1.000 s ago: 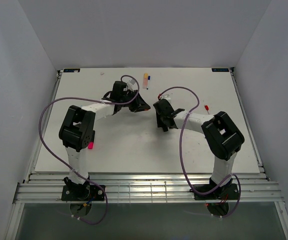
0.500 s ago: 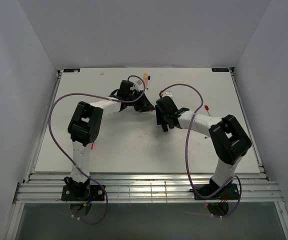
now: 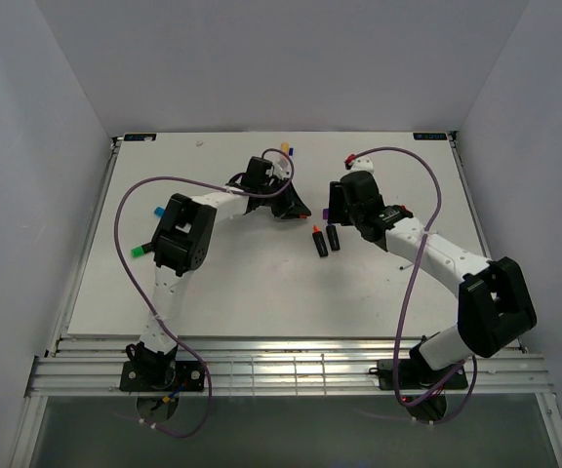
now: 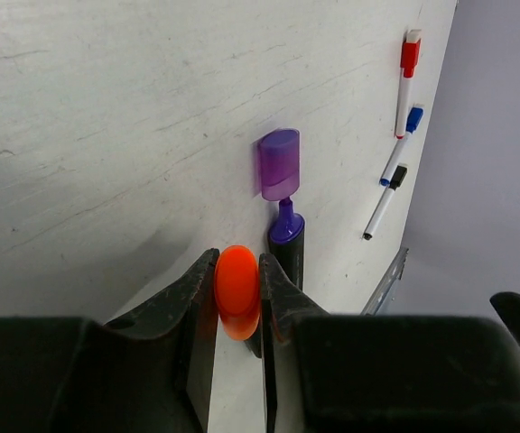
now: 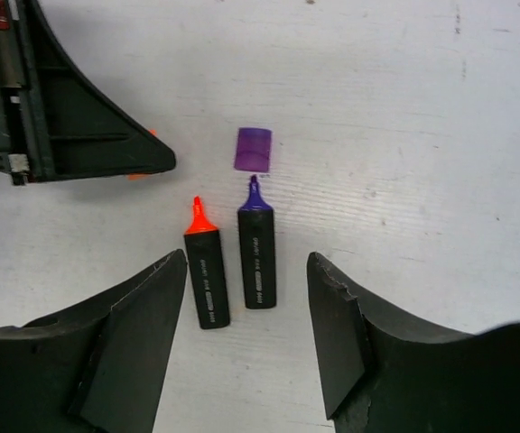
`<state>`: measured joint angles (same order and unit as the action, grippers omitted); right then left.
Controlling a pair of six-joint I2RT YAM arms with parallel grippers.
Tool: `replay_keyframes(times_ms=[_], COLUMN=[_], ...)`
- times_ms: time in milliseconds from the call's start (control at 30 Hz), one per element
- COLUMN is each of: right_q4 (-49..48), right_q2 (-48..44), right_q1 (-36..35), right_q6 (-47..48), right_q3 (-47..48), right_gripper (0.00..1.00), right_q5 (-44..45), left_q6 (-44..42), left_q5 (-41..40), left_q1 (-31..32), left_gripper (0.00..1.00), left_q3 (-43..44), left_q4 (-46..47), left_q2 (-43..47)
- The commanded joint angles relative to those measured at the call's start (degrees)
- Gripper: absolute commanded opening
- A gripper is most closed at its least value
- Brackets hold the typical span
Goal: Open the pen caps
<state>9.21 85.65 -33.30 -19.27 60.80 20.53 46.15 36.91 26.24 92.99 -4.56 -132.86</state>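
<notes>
My left gripper (image 4: 238,272) is shut on an orange pen cap (image 4: 237,290), held just above the table; in the top view it (image 3: 298,209) sits left of the markers. A loose purple cap (image 5: 253,149) lies on the table at the tip of a capless purple marker (image 5: 256,254). Beside that lies a capless orange marker (image 5: 206,272). My right gripper (image 5: 246,293) hovers open above both barrels, holding nothing. From above, the two markers (image 3: 325,239) lie side by side between the arms, with the right gripper (image 3: 338,214) just behind them.
Three thin pens with red (image 4: 407,77), blue (image 4: 403,144) and black (image 4: 384,200) caps lie towards the table's right edge. A green cap (image 3: 140,252) and a blue cap (image 3: 157,211) lie by the left arm. The white table (image 3: 261,292) is walled on three sides.
The two grippers are still close together. My right gripper has opened and drawn back, leaving the orange marker barrel on the table beside the purple one. The left gripper shifted right, still holding the orange cap.
</notes>
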Motion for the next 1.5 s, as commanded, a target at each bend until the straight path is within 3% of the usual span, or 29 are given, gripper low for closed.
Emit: replay_keyframes(times_ms=[0, 400, 667, 933, 1167, 1467], right_q4=[1.0, 0.9, 0.6, 0.3, -0.5, 6.5], right_q2=[-2.5, -2.2, -1.7, 1.8, 9.4, 28.7], right_q1=[2.4, 3.7, 3.8, 3.8, 3.7, 3.7], right_q6=[0.1, 0.1, 0.0, 0.5, 2.3, 4.0], right_q3=[-2.3, -3.8, -4.0, -1.7, 6.4, 31.0], right_gripper=[0.62, 0.62, 0.62, 0.62, 0.62, 0.68], right_q5=[-0.7, -2.1, -2.5, -4.3, -6.1, -8.8], left_q6=[-0.4, -0.4, -1.7, -3.2, -5.7, -8.8], left_q5=[0.8, 1.2, 0.4, -4.0, -7.4, -14.5], left_q1=[0.4, 0.9, 0.9, -1.0, -3.2, -4.4], left_gripper=[0.24, 0.52, 0.55, 0.57, 0.6, 0.65], left_q3=[2.7, 4.0, 3.1, -3.3, -6.8, -13.6], left_q4=[-1.0, -1.5, -2.4, -1.4, -1.9, -3.2], left_q2=[0.5, -2.1, -1.4, 6.6, 16.0, 28.3])
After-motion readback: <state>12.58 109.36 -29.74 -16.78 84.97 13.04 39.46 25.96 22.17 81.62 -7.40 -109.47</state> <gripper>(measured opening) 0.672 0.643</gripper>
